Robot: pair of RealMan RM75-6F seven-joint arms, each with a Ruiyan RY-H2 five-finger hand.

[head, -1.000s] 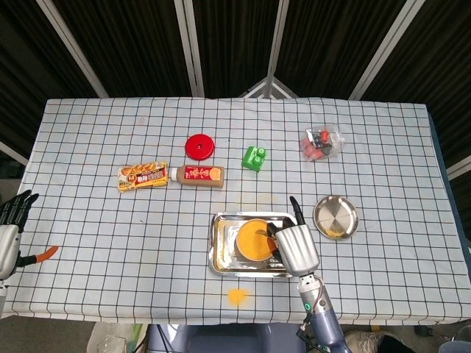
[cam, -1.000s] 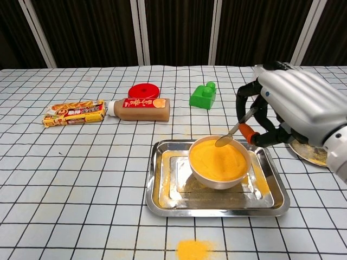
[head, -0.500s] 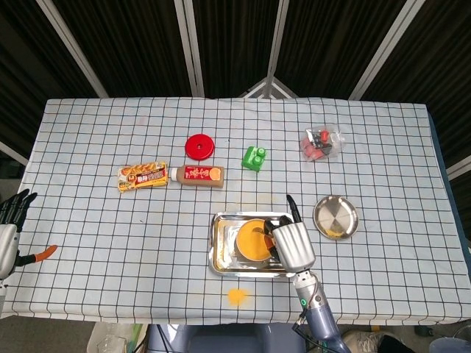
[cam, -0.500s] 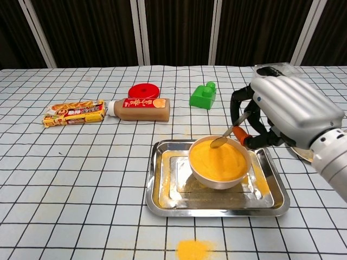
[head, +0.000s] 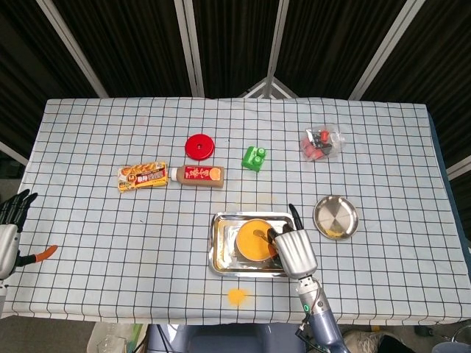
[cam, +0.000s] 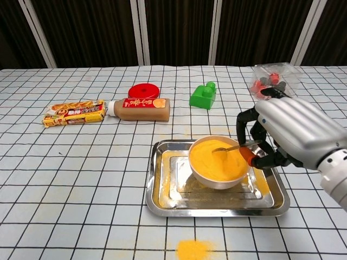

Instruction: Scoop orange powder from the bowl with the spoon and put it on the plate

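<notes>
The right hand (head: 295, 248) is seen at the bowl (head: 252, 240) in the tray (head: 222, 254); the plate (head: 335, 217) is set just beside, and the left hand (head: 11, 224) is kept at the surface (head: 110, 243) edge.

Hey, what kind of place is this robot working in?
Probably a robotics test bench, not a kitchen: a table under a checked cloth, dark panels behind, and unrelated props such as a green block well behind the bowl.
</notes>
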